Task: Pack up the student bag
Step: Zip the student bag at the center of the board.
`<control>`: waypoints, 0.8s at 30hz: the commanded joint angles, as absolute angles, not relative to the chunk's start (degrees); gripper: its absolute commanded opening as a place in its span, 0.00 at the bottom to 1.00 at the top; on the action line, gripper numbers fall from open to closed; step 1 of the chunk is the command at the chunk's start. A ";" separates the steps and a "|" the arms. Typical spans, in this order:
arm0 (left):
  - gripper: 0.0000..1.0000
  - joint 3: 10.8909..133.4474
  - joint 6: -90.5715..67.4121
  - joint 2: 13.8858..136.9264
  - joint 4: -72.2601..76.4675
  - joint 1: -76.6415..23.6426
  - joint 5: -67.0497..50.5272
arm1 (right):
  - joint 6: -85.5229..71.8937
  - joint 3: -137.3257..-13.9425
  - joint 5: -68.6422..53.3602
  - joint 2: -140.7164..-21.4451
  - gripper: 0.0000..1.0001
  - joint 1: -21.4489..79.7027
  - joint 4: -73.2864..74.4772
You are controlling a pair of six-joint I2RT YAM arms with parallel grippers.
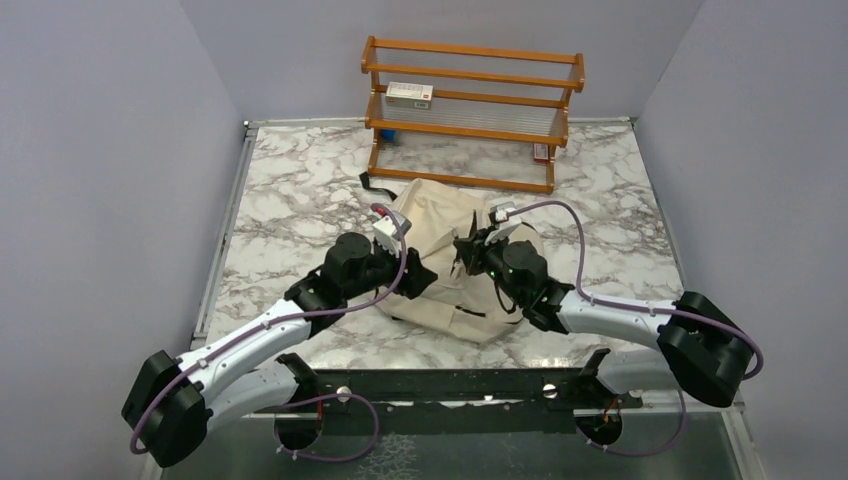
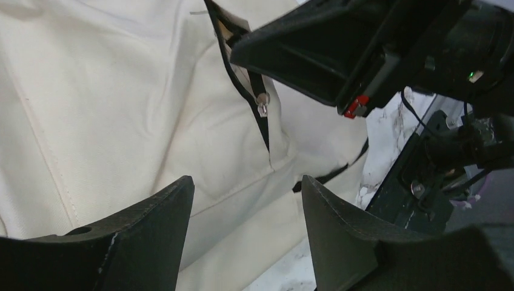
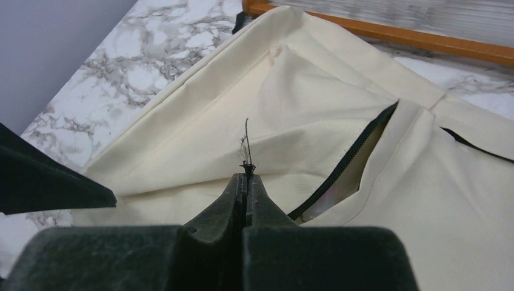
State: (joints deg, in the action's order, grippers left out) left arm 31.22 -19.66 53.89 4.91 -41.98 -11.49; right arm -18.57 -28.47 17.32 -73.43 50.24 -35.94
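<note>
The student bag [image 1: 450,262] lies flat mid-table, cream canvas with black zippers; it fills the left wrist view [image 2: 121,109] and the right wrist view [image 3: 303,91]. My left gripper [image 1: 425,280] [image 2: 247,182] is open and empty just above the bag's left part. A zipper pull [image 2: 262,104] hangs free ahead of it. My right gripper [image 1: 467,255] [image 3: 246,176] is shut above the bag's middle, with a thin frayed black thread sticking up from its tip. A partly open zipper [image 3: 345,163] runs to its right. The two grippers are close together.
A wooden two-tier shelf [image 1: 470,110] stands at the table's back, holding a white and red box [image 1: 409,95] and a small item [image 1: 541,152]. Its lower rail shows in the right wrist view [image 3: 424,39]. Grey walls close in on the left, right and back.
</note>
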 commanded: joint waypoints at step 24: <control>0.73 40.49 -15.35 73.81 9.74 -58.57 17.78 | -28.19 -31.20 11.28 -69.28 0.01 47.30 -34.13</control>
State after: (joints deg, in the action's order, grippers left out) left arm 38.22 -15.16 71.96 6.83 -57.08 9.06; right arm -26.59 -29.56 12.45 -71.05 47.62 -33.28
